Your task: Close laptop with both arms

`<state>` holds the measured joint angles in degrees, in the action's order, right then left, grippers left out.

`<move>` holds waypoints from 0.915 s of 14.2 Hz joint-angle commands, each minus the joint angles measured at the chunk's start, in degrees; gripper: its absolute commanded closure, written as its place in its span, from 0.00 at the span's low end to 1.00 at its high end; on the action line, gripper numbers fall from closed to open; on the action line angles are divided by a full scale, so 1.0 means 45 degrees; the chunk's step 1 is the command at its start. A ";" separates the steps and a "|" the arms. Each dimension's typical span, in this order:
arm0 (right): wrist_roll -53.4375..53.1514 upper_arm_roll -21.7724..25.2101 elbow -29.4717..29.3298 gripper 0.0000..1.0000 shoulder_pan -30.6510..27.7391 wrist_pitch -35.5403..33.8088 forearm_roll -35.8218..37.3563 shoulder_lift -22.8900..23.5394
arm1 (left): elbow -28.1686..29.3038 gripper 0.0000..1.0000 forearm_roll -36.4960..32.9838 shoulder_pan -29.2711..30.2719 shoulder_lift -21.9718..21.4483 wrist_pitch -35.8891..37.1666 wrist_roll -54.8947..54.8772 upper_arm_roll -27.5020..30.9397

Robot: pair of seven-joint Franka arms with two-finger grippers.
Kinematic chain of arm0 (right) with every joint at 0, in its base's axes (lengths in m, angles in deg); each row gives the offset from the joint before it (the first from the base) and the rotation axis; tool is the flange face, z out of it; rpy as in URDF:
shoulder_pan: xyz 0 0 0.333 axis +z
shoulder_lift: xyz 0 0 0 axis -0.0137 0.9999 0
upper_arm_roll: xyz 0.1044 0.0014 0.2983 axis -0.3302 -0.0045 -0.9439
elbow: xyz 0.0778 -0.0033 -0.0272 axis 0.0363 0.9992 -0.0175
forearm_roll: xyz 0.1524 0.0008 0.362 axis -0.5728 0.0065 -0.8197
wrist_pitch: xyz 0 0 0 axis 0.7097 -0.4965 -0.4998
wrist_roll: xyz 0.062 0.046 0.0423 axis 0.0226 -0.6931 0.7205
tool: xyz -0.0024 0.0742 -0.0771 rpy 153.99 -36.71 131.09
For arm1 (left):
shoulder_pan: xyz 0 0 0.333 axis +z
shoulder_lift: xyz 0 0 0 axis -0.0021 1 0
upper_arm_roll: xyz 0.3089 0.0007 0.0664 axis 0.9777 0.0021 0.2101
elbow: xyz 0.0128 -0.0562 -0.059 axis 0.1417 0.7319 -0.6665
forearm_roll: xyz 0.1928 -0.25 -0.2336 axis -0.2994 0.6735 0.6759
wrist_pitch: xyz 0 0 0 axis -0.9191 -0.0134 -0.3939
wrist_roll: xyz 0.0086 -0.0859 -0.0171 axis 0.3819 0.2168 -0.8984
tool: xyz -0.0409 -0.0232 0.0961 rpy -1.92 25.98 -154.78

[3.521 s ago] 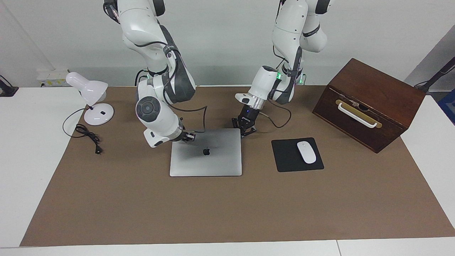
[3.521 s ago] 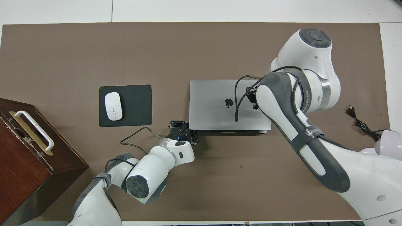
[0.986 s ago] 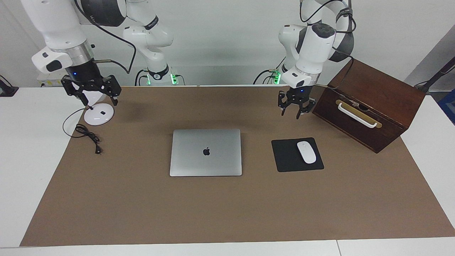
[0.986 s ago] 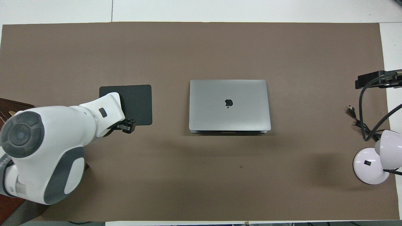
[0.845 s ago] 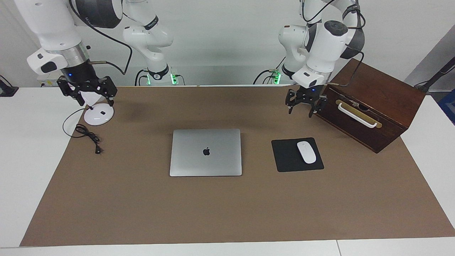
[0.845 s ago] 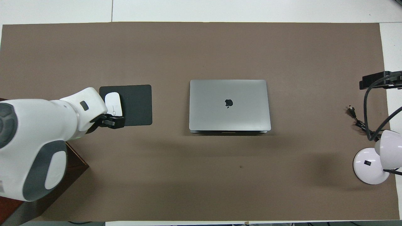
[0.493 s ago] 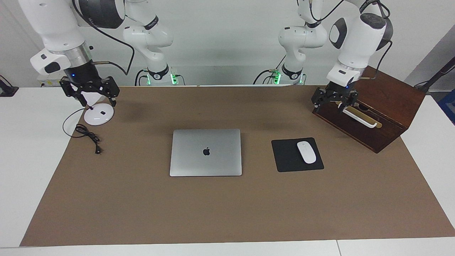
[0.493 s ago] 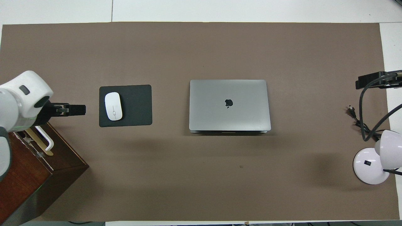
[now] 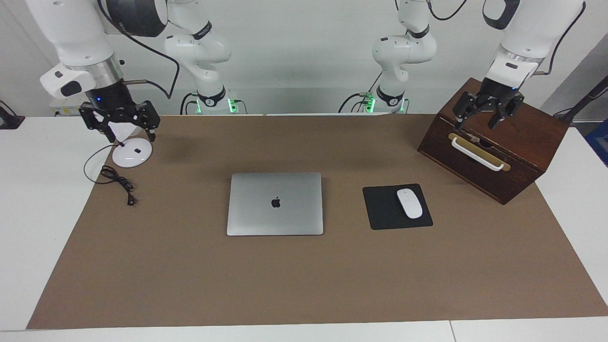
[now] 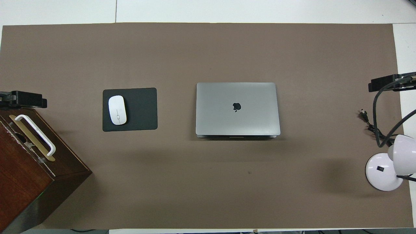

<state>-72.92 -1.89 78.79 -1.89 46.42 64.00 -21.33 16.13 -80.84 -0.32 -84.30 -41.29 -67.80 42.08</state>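
The thin silver-grey metal laptop lies shut. The left gripper has swung up over the brown wooden box, fingers wide; the right gripper waits over the white desk lamp at 9 o'clock, also wide. The job looks done.

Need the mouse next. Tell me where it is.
The mouse lies on the black pad, beside the laptop, toward the left arm's end.

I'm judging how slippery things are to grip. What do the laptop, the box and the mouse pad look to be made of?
The laptop looks like brushed silver-grey metal, matt with a soft sheen. The box looks like dark varnished wood, with visible grain and a white handle. The mouse pad is flat matt black, probably fabric or rubber.
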 commanded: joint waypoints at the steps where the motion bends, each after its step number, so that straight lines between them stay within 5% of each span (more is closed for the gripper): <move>1: 0.0339 -0.0117 0.0122 0.00 -0.0047 0.0017 -0.0019 -0.0152 | -0.1826 0.00 -0.0023 0.0434 0.1133 0.1170 -0.0034 -0.0113; 4: 0.0359 -0.0176 0.0044 0.00 -0.0027 -0.0391 0.0020 -0.0073 | -0.3001 0.00 -0.0062 0.0494 0.1740 0.1971 -0.0034 0.0004; 13: 0.0378 -0.0235 0.0004 0.00 -0.0008 -0.1896 0.0001 -0.0093 | -0.2321 0.00 -0.0433 0.0494 0.1332 0.1934 -0.0014 -0.0015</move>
<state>-72.82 -2.82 78.75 -1.83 39.42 64.00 -21.33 4.91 -81.86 1.28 -77.71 -33.16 -67.77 42.41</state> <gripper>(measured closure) 0.000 0.000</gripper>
